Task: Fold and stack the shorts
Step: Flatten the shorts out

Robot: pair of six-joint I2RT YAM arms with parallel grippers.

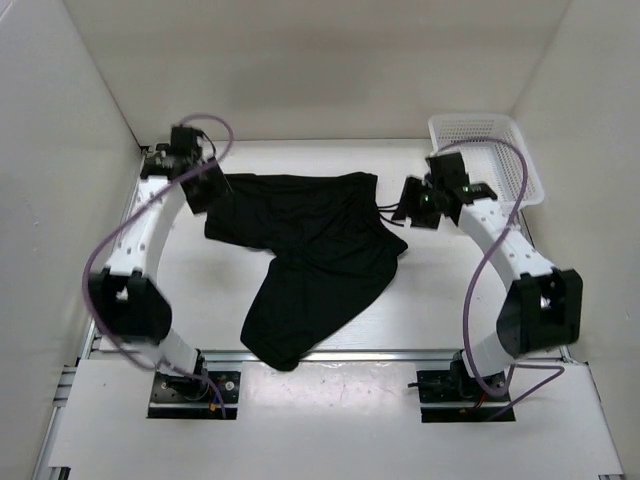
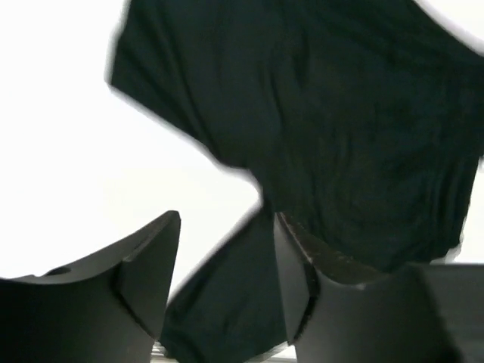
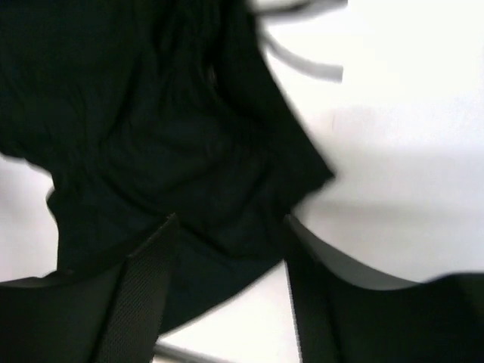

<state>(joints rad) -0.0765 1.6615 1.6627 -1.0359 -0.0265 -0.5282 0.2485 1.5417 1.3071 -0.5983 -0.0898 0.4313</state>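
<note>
The shorts [image 1: 310,250] lie opened out and rumpled at the middle of the white table [image 1: 425,300]. The waist runs along the 3 o'clock side. 1 wide leg trails toward 6 o'clock and ends over the table's front rail [image 1: 400,354]. Bare table shows at 3, 8 and 9 o'clock of the cloth. White walls [image 1: 60,150] close the table in at 9, 12 and 3 o'clock.

A white mesh basket [image 1: 487,126] sits in the corner at 2 o'clock, just behind the right arm.

The left gripper [image 1: 200,190] is at the cloth's 10 o'clock corner. The right gripper [image 1: 413,205] is at its 3 o'clock edge, beside the thin drawstring [image 1: 385,212].

From above, neither pincer's spread can be read. The wrist cameras show both.

- **Left wrist view:** the left gripper [image 2: 227,272] is released, with its 2 fingers [image 2: 147,280] wide apart. The shorts [image 2: 318,136] and bright table show through the gap. The tips do not touch the cloth.
- **Right wrist view:** the right gripper [image 3: 227,265] is also released, and its fingers [image 3: 147,287] stand apart over a dark fold of the shorts [image 3: 136,128]. The blurred drawstring [image 3: 302,66] lies on the white surface at 1 o'clock.
</note>
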